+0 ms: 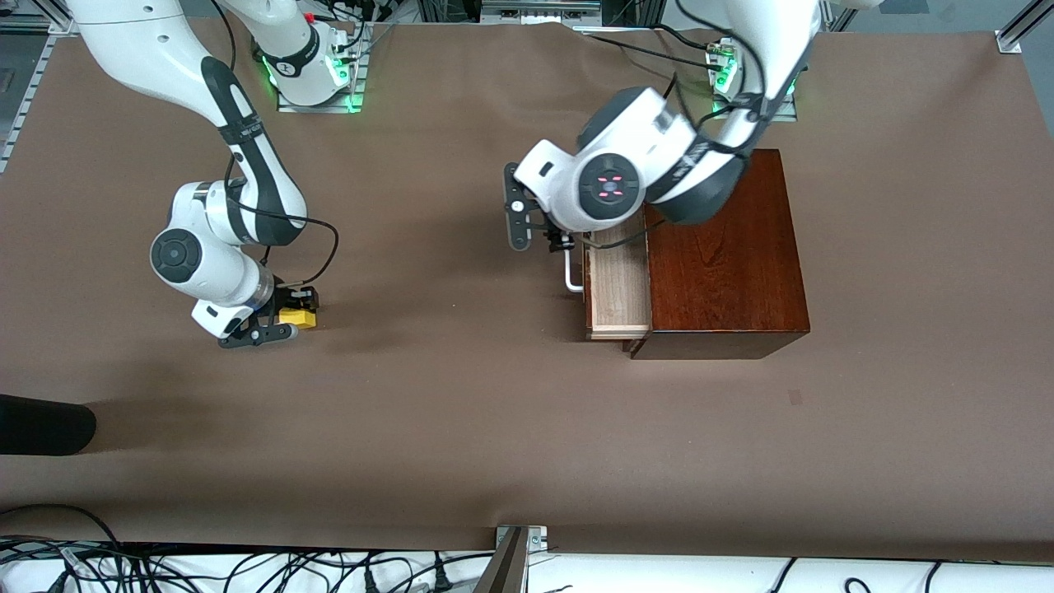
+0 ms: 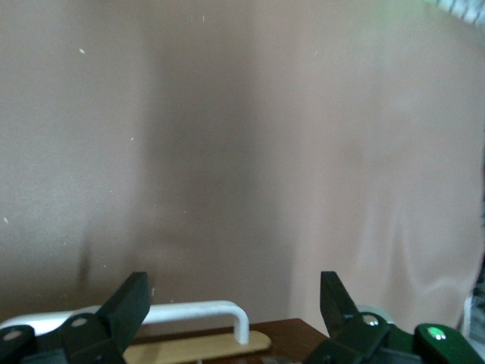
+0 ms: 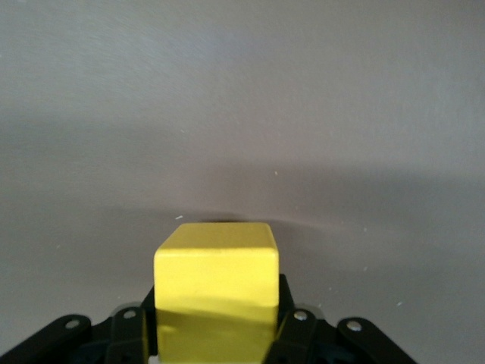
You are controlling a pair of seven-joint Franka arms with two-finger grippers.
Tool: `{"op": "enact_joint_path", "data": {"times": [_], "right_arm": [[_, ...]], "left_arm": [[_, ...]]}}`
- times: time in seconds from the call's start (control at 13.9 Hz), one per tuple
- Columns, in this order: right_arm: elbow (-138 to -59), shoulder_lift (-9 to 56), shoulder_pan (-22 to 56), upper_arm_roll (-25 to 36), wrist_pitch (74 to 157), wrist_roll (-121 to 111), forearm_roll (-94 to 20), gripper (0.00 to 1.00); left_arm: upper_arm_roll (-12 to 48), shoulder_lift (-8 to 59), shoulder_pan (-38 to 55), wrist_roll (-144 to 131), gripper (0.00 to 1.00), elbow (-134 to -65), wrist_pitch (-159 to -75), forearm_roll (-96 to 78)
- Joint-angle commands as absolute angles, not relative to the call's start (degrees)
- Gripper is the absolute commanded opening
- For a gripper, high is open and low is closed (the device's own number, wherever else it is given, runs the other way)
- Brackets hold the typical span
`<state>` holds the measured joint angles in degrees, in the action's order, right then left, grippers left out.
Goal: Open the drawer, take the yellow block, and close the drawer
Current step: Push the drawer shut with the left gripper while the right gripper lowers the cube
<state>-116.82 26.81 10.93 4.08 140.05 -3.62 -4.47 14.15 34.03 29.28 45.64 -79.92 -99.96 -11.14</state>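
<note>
Yellow block (image 1: 298, 318) clamped in right gripper (image 1: 284, 319), held low over table (image 1: 461, 395) toward right arm's end, seemingly for set-down. Drawer (image 1: 616, 288) left pulled out; left gripper (image 1: 560, 245), fingers (image 2: 125, 307) spread, poised at handle (image 1: 570, 276), likely for closing push.

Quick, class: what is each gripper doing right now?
Left gripper: open, at the white bar handle of the wooden drawer.
Right gripper: shut on the small yellow block, low over the brown table.
</note>
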Motion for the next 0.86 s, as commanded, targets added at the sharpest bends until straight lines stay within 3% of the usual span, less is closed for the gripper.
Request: {"op": "enact_joint_path", "data": {"times": [0.0, 0.22, 0.29, 0.36, 0.58, 0.79], "right_arm": [[-121.54, 26.1, 10.46, 3.25, 145.44, -0.88, -5.27, 0.0], [-121.9, 27.16, 10.46, 3.25, 146.16, -0.79, -5.27, 0.0], [-121.82, 27.07, 10.46, 3.25, 145.99, -0.79, -5.27, 0.27], [-121.47, 26.81, 10.46, 3.25, 145.99, -0.79, -5.27, 0.98], [-118.84, 22.87, 10.55, 3.16, 143.8, -1.32, -5.1, 1.0], [-111.3, 17.59, 10.55, 2.99, 130.22, -1.84, -4.22, 1.0]], "left_arm": [[13.62, 37.52, 31.55, 47.64, 1.0, -77.78, -100.72, -4.94], [13.53, 37.36, 31.47, 47.37, 1.0, -80.23, -100.11, 3.23], [13.54, 37.27, 31.12, 47.55, 1.0, -80.94, -99.32, 4.73], [13.19, 37.18, 31.11, 47.46, 1.0, -81.12, -97.92, 5.18], [13.1, 36.65, 31.55, 46.85, 1.0, -81.12, -93.88, 10.53], [12.31, 35.95, 30.85, 46.85, 1.0, -81.04, -88.96, 10.81]]}}
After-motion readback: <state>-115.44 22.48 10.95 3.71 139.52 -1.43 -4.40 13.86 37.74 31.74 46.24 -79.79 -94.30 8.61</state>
